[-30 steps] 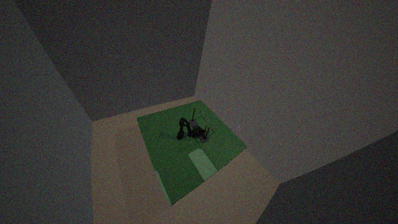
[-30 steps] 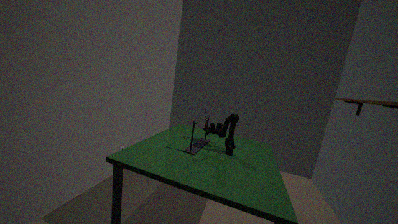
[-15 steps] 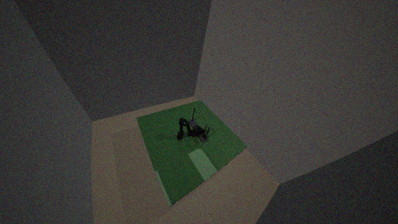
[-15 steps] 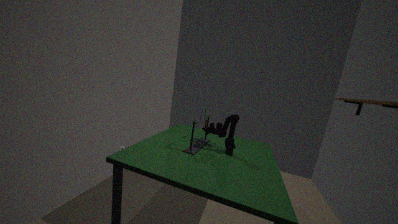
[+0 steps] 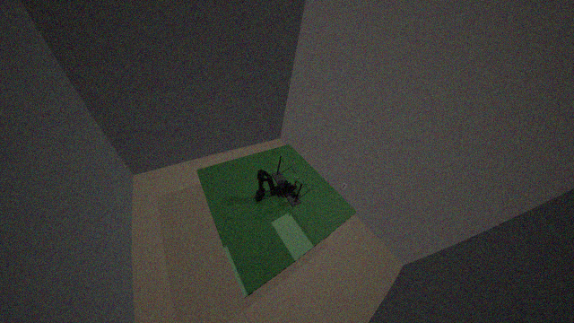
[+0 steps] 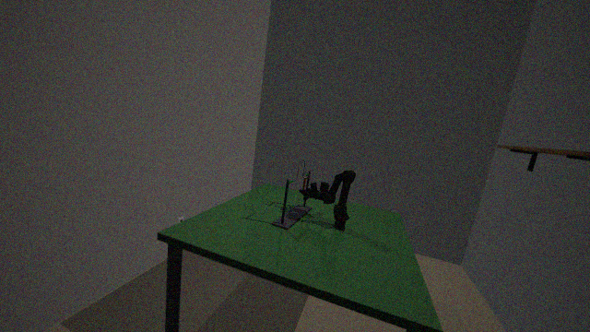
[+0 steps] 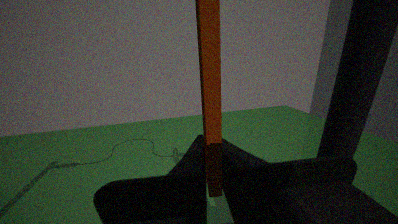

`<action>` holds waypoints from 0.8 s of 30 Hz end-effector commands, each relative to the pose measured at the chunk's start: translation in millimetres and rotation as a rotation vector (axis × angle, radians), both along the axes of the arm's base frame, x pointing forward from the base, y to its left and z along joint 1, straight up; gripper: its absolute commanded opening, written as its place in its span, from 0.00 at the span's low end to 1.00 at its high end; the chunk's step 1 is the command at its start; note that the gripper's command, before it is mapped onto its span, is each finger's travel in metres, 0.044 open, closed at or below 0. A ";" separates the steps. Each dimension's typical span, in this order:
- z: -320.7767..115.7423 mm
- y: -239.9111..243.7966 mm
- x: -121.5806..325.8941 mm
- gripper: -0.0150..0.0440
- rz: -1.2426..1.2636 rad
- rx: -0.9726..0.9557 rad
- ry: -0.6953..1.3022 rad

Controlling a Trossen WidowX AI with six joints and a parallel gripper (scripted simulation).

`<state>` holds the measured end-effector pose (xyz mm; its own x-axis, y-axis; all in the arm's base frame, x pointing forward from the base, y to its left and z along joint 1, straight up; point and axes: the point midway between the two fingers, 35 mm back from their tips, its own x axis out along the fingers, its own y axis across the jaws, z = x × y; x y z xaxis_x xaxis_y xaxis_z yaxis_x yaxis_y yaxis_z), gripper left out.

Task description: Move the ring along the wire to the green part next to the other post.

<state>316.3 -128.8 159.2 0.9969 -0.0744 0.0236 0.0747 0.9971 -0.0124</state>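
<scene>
The orange handle [image 7: 211,90] [image 6: 304,183] stands upright between the fingers of my gripper [image 7: 206,139] [image 6: 304,191], which is shut on its lower part. One dark post [image 7: 352,80] rises close to the right of the handle in the wrist view. The other post [image 6: 285,203] [image 5: 279,166] stands at the opposite end of the grey base [image 6: 281,224] [image 5: 293,203]. The wire is only a faint line above the posts in the exterior view. The ring is above the wrist view; how it sits around the wire and its gap to it cannot be told.
The green table [image 6: 350,258] [image 5: 238,238] [image 7: 270,125] carries the arm [image 6: 341,203] [image 5: 265,177] and base. Thin shadows of the wire and a post lie on it in the wrist view. The picture is dark and grainy. A wall shelf [image 6: 553,150] is far off to the right.
</scene>
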 end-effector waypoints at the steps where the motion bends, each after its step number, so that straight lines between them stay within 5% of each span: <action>1: -3.8 5.9 -1.5 0.00 -0.003 0.019 0.009; 24: -0.6 53.1 2.5 0.00 0.002 0.218 -0.006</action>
<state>320.4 -85.1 161.3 0.9970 -0.0736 0.0238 0.0692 0.9862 0.1506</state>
